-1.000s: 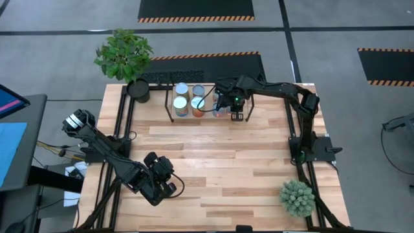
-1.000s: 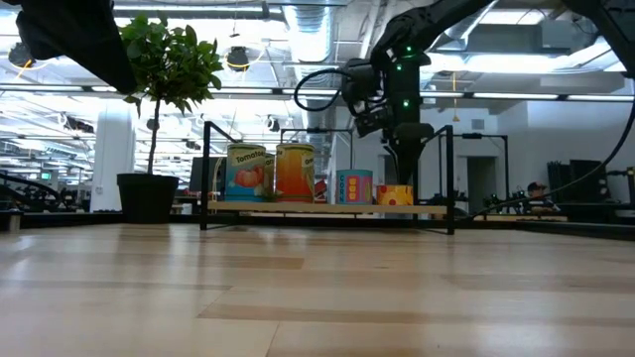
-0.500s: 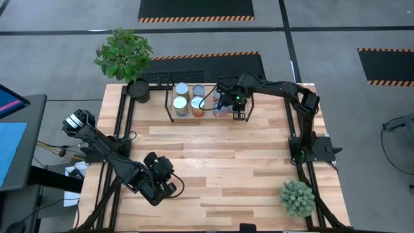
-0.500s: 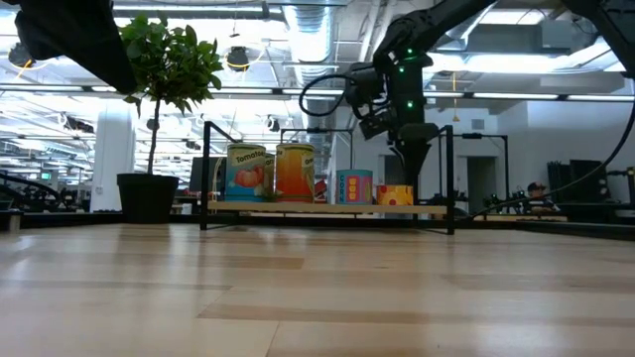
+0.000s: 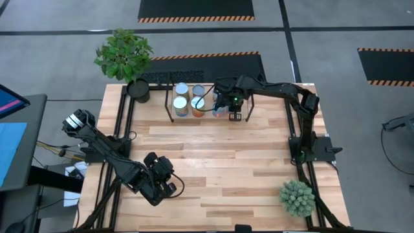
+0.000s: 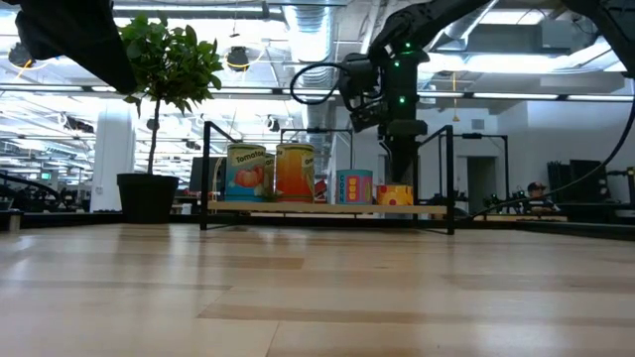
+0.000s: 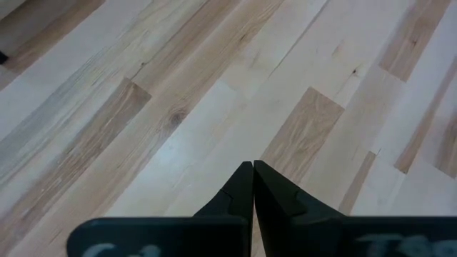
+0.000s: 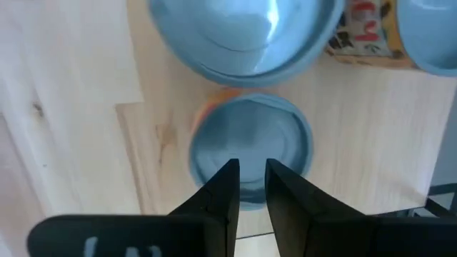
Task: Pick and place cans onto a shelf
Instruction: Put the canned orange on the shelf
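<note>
The right gripper [image 8: 249, 187] hangs above the shelf [image 6: 327, 208], fingers [image 8: 221, 189] parted narrowly and holding nothing. Directly below the fingers stands a small can [image 8: 250, 150] on the shelf board; the other cans [image 6: 280, 173] stand beside it. The left gripper [image 7: 253, 187] waits over bare table [image 7: 143, 107], fingers pressed together.

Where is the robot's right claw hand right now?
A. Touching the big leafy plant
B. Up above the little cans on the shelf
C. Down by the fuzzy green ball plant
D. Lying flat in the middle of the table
B. The right gripper hangs over the cans on the shelf, its fingers apart with nothing held; the right wrist view looks straight down on a can's round top.
</note>
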